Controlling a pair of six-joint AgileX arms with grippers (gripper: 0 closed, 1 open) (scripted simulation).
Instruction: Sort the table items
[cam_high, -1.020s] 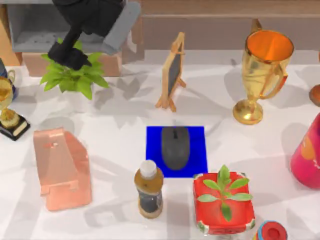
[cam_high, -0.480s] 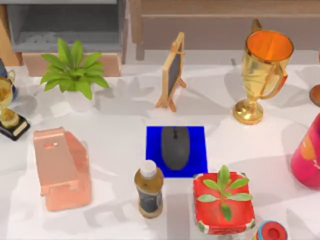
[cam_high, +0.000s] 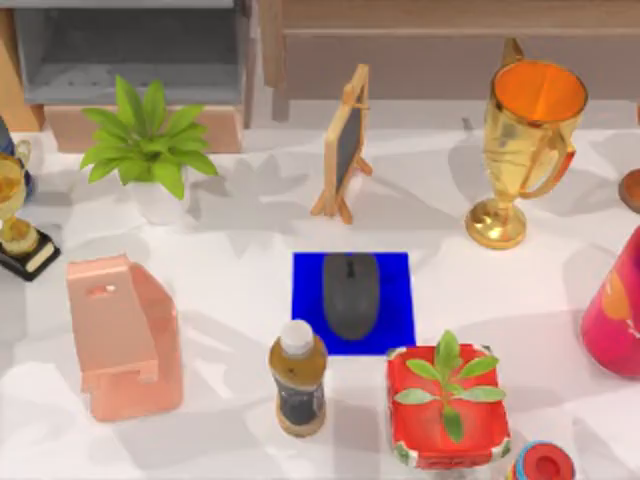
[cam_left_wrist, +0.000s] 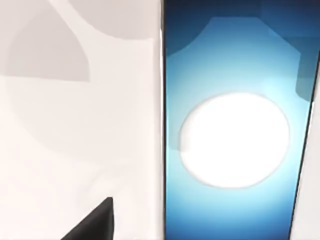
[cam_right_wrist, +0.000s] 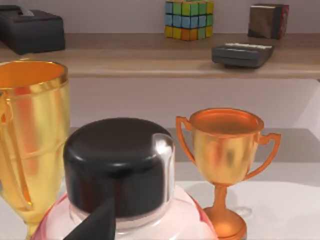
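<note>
Mouse placed, phone next under the left arm

The dark grey oval computer mouse (cam_high: 350, 295) lies on the blue square mat (cam_high: 398, 270) mid-desk. The slim black-edged smartphone with the blue-to-white glowing screen (cam_left_wrist: 235, 135) lies flat on the white desk (cam_left_wrist: 75, 125), close beneath the left wrist camera. A good pick would likely straddle its long edges squarely before closing. Whether either arm's fingers are spread or pressed together cannot be told.

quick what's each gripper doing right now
Left gripper: cannot be told; its wrist view looks at the smartphone.
Right gripper: cannot be told.
</note>
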